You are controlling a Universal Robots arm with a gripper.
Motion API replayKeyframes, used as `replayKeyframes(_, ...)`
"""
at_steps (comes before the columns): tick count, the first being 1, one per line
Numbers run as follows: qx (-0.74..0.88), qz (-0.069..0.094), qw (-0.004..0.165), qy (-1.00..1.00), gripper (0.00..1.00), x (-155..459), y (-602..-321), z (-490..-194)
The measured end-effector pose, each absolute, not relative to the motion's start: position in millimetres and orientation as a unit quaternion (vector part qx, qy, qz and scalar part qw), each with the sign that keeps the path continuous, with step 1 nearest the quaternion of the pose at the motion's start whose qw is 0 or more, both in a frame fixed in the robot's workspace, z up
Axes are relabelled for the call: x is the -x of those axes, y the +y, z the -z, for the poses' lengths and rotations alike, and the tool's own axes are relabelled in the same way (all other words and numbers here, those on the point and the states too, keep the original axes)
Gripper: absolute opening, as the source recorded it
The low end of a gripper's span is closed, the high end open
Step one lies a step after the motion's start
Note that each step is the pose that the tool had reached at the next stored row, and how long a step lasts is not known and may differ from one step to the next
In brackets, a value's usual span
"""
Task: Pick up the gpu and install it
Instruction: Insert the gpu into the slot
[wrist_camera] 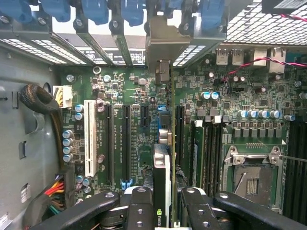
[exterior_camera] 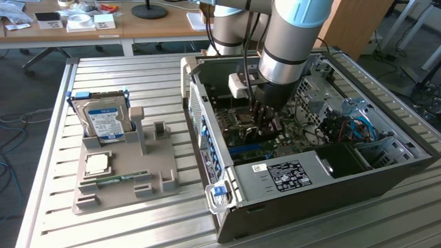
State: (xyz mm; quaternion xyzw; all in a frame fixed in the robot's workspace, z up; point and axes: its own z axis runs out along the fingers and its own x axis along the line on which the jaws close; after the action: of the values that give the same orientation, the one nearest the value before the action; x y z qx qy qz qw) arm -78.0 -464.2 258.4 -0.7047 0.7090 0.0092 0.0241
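Black-fingered gripper [wrist_camera: 162, 203] is closed on the thin flat black gpu card [wrist_camera: 161, 165], where you can read a green NVIDIA logo [wrist_camera: 159, 214], edge-on over the green motherboard [wrist_camera: 139, 96].

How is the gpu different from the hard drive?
The gpu is inside the computer case, clamped in the gripper. The hard drive sits outside in a grey holder, with nothing touching it. The gpu is thin and dark with a metal end bracket. The hard drive is thicker and silver, with a blue-white label. Both stand on edge.
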Motion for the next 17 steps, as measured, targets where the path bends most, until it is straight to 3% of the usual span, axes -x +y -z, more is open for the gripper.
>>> replayKeyframes(17,0.705,-0.009,0.024,0.709,0.27,81.9,-463.7,-258.3)
